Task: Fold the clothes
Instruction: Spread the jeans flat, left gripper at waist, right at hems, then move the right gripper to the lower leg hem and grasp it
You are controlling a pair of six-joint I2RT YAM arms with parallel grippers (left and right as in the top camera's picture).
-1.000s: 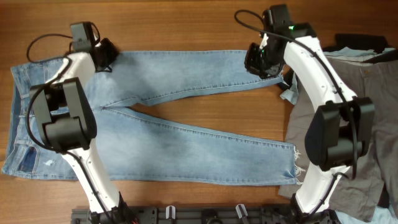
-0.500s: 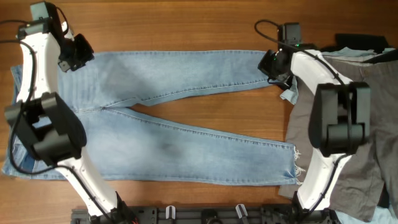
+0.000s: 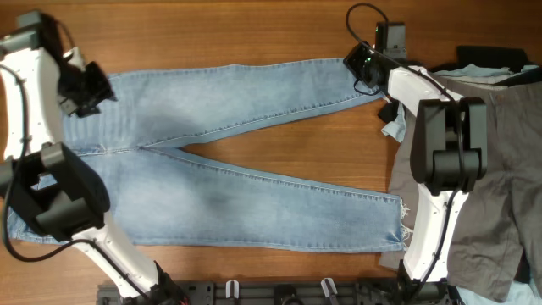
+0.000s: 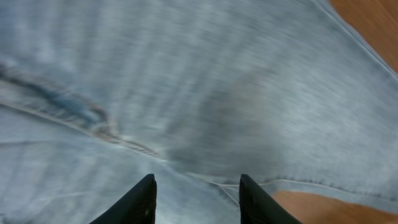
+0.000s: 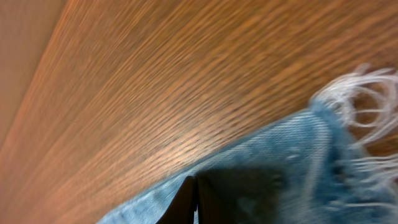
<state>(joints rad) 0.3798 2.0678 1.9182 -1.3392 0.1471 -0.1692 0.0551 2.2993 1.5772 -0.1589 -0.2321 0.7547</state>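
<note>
Light blue jeans (image 3: pixel 237 191), legs splayed, frayed hems

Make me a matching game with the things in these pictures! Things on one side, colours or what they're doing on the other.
Things:
1. jeans
2. shorts
3. table
4. right arm's fingers

Match with:
A. brown wood
B. shut on a frayed hem
C. light blue
D. grey

Pairs: 1-C, 2-D, 3-A, 4-B
</note>
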